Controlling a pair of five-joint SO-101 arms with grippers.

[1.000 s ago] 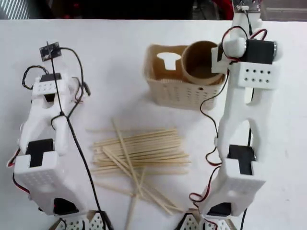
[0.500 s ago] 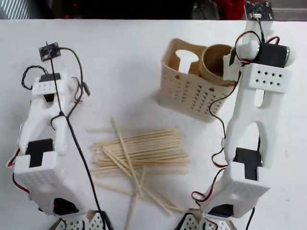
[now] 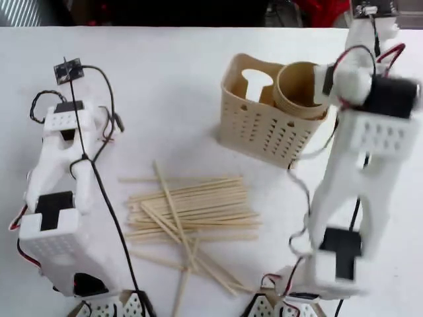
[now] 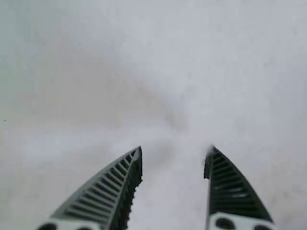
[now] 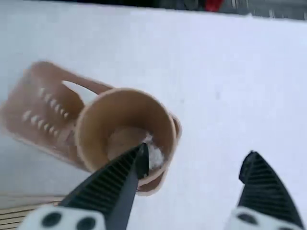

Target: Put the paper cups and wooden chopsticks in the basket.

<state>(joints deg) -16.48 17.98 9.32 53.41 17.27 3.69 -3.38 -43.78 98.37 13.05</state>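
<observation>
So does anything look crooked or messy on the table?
Yes. The beige perforated plastic basket sits slanted on the white table, and the brown paper cup in it seems to lean, poking above the rim. The wooden chopsticks lie outside in a loose heap, a few crossing the others.

White arms (image 3: pixel 61 165), black servos (image 3: pixel 53 208)

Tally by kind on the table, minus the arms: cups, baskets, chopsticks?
Paper cup: 1, in the basket
Basket: 1
Chopstick pile: 1; the sticks overlap too much to count singly
Total: 3, with the pile counted as one
</observation>
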